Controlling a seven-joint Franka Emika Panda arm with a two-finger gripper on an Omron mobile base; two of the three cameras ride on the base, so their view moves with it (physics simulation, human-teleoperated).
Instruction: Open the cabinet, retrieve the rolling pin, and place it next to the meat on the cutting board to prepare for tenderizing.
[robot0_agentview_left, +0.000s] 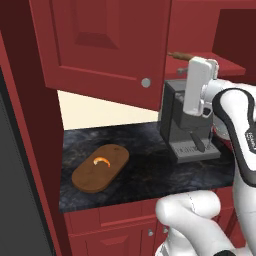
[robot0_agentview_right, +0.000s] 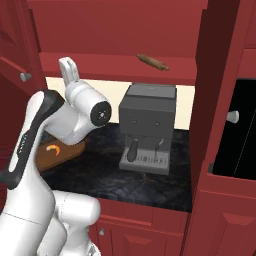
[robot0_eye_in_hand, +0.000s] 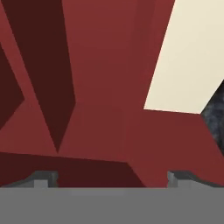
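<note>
- We see our tool (robot0_eye_in_hand: 112, 179) spread wide, holding nothing, facing red cabinet (robot0_agentview_left: 100, 40) panels.
- Rolling pin (robot0_agentview_right: 153, 62) lies on the open cabinet's shelf above the coffee machine (robot0_agentview_right: 146, 125).
- Meat (robot0_agentview_left: 102, 161) sits on the cutting board (robot0_agentview_left: 100, 169) near the bench (robot0_agentview_left: 150, 170) front edge.

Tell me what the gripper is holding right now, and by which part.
Nothing. The gripper is open with empty jaws, facing the cabinet. The rolling pin lies untouched on the cabinet shelf.
</note>
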